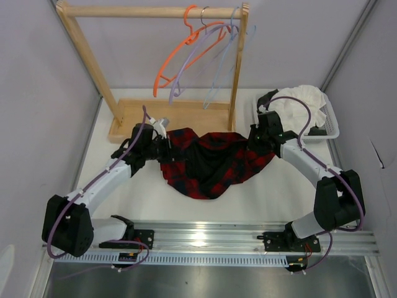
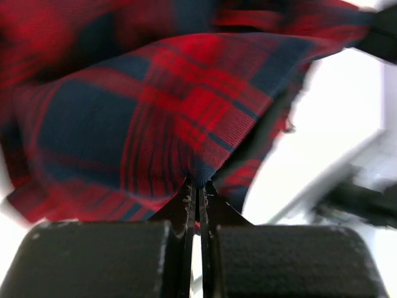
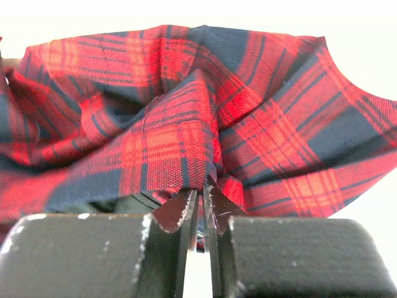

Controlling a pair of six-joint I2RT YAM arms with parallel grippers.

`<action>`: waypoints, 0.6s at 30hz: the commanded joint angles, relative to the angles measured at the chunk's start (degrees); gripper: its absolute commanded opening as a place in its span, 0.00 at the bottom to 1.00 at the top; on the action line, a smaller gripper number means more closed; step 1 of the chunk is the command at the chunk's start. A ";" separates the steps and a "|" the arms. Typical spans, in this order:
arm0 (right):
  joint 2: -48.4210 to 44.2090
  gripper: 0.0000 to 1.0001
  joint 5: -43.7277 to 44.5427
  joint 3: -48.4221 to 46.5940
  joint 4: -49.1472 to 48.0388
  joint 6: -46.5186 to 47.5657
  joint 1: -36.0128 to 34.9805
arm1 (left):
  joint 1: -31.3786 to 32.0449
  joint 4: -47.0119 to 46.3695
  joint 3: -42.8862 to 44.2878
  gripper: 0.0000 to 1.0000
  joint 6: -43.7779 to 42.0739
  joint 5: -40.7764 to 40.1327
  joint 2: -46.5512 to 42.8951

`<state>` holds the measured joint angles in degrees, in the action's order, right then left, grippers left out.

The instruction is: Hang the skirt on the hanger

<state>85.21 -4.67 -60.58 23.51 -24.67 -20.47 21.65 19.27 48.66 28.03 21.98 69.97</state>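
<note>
A soft red and black plaid fabric skirt point(image 1: 208, 161) hangs bunched in the middle of the top view. It is strung between the two arms and sags in a rounded pouch toward the white desk point(image 1: 260, 198); whether its lowest fold touches the desk cannot be told. The left hand point(image 1: 162, 148) grips the skirt's left edge at centre left of that frame. The left wrist view shows this hand point(image 2: 197, 186) with its black fingers pressed almost together at lower centre, a point of plaid cloth nipped between the tips. The right hand point(image 1: 257, 144) holds the opposite edge at centre right. The right wrist view shows that hand point(image 3: 200, 194) closed down to a narrow slit, with a gathered fold of the skirt caught in it and the rest of the cloth billowing across the upper frame. The thin lavender-purple hanger point(image 1: 175, 87), with its hook top and triangular frame, hangs tilted from the pale wooden rail point(image 1: 136, 10) of a clothes rack at upper centre, well apart from the skirt. It sits between an orange hanger point(image 1: 156, 84) to its left and a pale blue hanger point(image 1: 214, 87) to its right. The rack's flat wooden base point(image 1: 186, 115) lies just above the skirt in the frame. At upper right a white plastic basket point(image 1: 332, 127) holds a crumpled white fabric garment point(image 1: 304, 99).
</note>
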 commanded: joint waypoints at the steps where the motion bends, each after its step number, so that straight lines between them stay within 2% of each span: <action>1: -0.92 0.10 -1.66 -0.94 -2.41 1.55 0.87 | -2.57 -20.17 -5.41 0.00 12.53 21.31 -1.68; 3: -0.14 0.10 -1.84 -1.21 -2.68 1.64 0.87 | -4.06 -26.71 -8.93 0.00 15.81 24.50 -1.51; 7: 1.71 0.10 -2.10 -1.82 -3.47 1.73 0.87 | -7.49 -50.30 -19.36 0.00 29.58 32.05 0.24; 11: 4.17 0.10 -2.45 -2.18 -4.69 1.64 0.96 | -10.92 -63.72 -23.43 0.00 36.39 34.70 3.48; 14: 6.02 0.13 -2.10 -2.53 -4.97 1.72 0.87 | -13.56 -63.57 -23.53 0.00 35.78 35.06 6.39; 15: 6.20 0.16 -1.93 -3.14 -4.61 1.99 0.87 | -14.43 -60.26 -22.66 0.00 31.17 34.28 6.40; 16: 6.02 0.26 -1.75 -3.32 -4.18 2.25 0.87 | -14.62 -52.65 -21.95 0.00 28.68 33.40 6.31; 18: 4.71 0.42 -1.23 -3.32 -3.47 2.51 0.26 | -14.71 -44.63 -18.79 0.00 23.24 32.08 5.52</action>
<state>91.20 -6.50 -61.19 21.02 -23.51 -19.77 7.70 -31.11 25.74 57.95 53.17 76.23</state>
